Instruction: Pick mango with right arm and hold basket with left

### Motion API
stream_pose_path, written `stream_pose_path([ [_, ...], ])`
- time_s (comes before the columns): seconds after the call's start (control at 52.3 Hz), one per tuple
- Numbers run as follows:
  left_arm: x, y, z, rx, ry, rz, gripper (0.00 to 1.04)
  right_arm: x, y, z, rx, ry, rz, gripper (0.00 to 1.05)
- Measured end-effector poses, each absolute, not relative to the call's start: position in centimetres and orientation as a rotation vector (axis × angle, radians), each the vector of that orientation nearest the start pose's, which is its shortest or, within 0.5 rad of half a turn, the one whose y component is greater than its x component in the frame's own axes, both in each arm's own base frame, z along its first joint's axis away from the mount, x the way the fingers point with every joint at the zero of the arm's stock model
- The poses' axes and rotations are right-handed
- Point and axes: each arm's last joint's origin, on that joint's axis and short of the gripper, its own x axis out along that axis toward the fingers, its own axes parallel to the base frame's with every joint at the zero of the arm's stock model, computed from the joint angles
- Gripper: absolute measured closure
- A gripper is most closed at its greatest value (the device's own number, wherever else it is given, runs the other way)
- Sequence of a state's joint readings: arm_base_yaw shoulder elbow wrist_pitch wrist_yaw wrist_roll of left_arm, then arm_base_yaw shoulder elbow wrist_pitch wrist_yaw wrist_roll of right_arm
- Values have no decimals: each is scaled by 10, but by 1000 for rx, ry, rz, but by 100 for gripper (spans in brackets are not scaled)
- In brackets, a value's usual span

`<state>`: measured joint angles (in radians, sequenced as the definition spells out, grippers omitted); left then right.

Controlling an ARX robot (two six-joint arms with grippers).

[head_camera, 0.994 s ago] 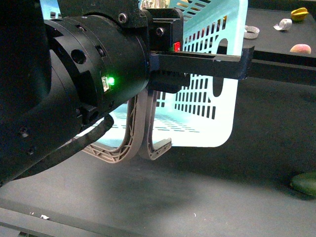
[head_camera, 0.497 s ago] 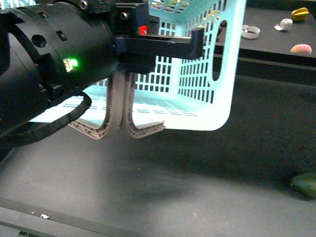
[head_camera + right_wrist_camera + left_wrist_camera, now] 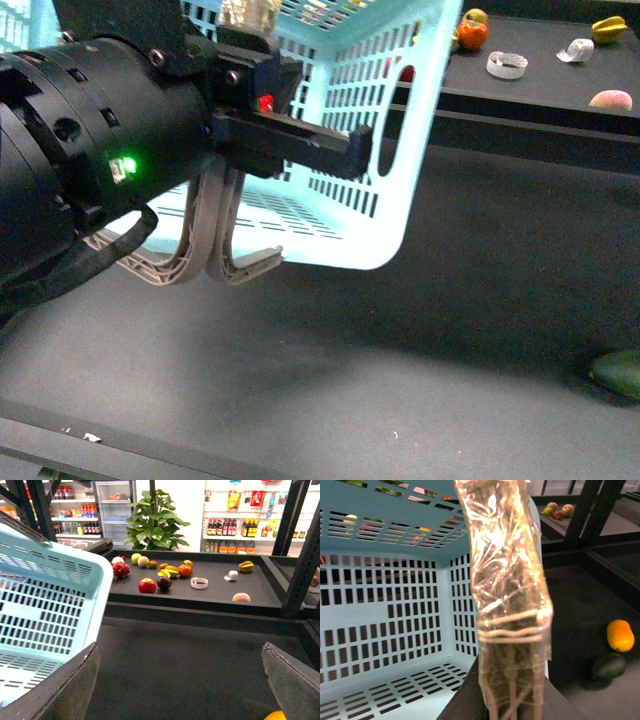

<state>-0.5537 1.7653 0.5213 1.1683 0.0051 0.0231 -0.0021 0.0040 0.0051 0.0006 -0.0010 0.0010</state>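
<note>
Our left hand, clamped on its handle, has swung the basket leftward and tilted it. The mango waits on the worktop near our wide-open right hand.

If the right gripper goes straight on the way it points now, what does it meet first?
The right gripper would probably reach bare dark table first, then the front edge of the fruit shelf; depth is unclear. The mango peeks beside one finger, off that line.

Front and both wrist views share the basket, close up.
</note>
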Motion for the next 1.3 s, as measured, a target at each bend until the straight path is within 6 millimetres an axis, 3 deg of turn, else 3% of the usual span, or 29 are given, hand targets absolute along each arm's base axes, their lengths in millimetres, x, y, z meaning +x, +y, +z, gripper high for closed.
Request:
stream_pose_path([
  [0.287, 250, -171, 141, 41, 72, -628, 99, 98, 0, 165, 1, -2, -1, 8],
  [1.185, 250, -167, 143, -33, 82, -568, 99, 98, 0, 165, 1, -2, -1, 8],
  [1.299, 250, -167, 143, -32, 82, -568, 99, 103, -5, 161, 15, 84, -154, 8],
])
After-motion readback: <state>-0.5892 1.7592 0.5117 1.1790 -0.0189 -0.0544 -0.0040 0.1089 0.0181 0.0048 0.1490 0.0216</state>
